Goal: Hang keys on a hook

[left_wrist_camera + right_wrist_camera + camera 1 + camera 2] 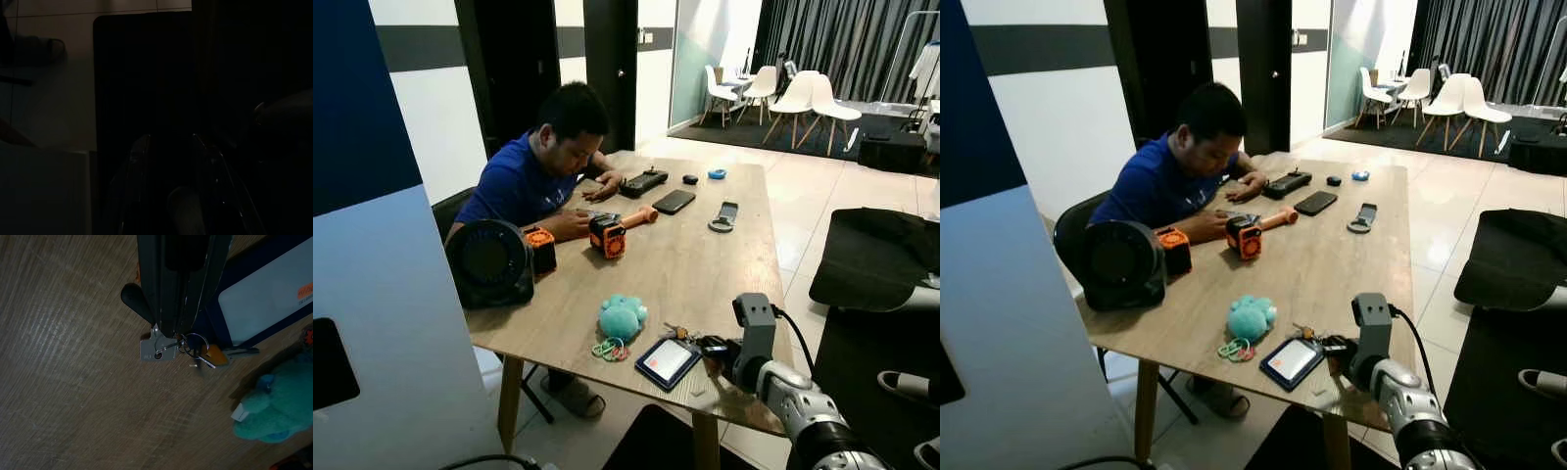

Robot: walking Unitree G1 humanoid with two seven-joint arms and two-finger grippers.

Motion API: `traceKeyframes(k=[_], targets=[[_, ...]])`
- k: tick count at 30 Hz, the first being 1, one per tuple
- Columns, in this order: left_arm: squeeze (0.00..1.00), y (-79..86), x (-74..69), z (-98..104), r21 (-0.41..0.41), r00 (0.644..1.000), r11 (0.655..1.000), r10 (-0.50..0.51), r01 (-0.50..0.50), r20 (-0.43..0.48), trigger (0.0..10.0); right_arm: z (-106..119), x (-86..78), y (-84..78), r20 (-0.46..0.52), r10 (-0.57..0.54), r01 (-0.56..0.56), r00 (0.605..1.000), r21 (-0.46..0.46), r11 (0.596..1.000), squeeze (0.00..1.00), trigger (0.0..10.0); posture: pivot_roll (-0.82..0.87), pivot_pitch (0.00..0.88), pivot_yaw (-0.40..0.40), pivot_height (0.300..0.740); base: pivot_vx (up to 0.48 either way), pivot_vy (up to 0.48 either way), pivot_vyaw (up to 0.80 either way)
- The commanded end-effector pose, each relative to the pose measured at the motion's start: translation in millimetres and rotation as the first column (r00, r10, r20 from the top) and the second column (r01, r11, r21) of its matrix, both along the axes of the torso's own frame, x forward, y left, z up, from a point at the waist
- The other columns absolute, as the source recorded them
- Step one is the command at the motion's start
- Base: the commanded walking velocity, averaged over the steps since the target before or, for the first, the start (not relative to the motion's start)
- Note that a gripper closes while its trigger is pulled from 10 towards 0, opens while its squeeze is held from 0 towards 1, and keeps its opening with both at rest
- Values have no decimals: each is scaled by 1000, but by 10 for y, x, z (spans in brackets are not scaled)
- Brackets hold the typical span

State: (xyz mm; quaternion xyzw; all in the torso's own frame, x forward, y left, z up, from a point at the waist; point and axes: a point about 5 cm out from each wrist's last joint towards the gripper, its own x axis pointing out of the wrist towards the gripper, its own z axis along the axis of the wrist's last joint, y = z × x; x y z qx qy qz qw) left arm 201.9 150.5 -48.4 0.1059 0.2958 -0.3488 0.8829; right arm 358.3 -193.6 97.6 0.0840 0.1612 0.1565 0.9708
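Keys, small metal pieces on a ring, lay near the front edge of the grained wooden worktop, between a fuzzy teal plush toy and my right end effector, beside a flat blue-rimmed tablet. From my right wrist, my fingers were shut just by the keys' flat silver tag. My left wrist's picture was dark; my left end effector looked slightly parted.

The keys are a small bunch on a metal ring: a flat silver tag with a hole, an orange-headed key and a thin silver one. The tag lies on the table at the tips of the right gripper's 2 black fingers, the rest just beyond them.
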Motion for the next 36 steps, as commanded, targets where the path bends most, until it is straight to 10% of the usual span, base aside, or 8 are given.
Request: traceKeyframes(k=[1, 18, 19, 22, 23, 24, 31, 36], targets=[[0, 57, -45, -30, 25, 1000, 1000, 0, 1, -17, 10000, -5, -2, 19, 5, -9, 9, 1000, 30, 1000, 0, 0, 78, 23, 13, 740, 0, 0, 0], [0, 79, -51, -31, 36, 1000, 999, -8, 9, -18, 10000, 820, 179, 15, 393, -75, -31, 917, 257, 966, 0, 0, 76, 26, 18, 740, 0, 0, 0], [0, 75, -52, -33, 37, 1000, 999, -9, 9, -18, 10000, 747, 177, 21, 363, -63, -18, 930, 214, 977, 0, 3490, 74, 30, 18, 740, 0, 0, 0], [0, 70, -53, -35, 37, 1000, 999, -9, 10, -19, 10000, 656, 169, 26, 328, -49, -4, 944, 159, 987, 0, 3490, 74, 30, 18, 740, 0, 0, 0], [0, 71, -53, -37, 38, 1000, 999, 3, -2, -18, 10000, 529, 143, 60, 282, -19, -11, 959, 104, 995, 722, 10000, 74, 30, 19, 740, 0, 0, 0], [0, 77, -46, -33, 38, 1000, 999, 17, -16, -11, 10000, 457, 125, 87, 255, -1, -20, 967, 80, 997, 1000, 10000, 75, 31, 19, 740, 0, 0, 0], [0, 108, 33, 14, 11, 995, 995, 97, -97, 23, 10000, 226, 60, 146, 167, 78, -63, 983, -94, 994, 1000, 10000, 78, 29, 10, 740, 0, 0, 0], [0, 126, 109, 68, -41, 982, 983, 183, -181, 42, 10000, 161, 57, 113, 144, 79, -53, 986, -179, 982, 0, 10000, 79, 30, 2, 740, 0, 0, 0]])
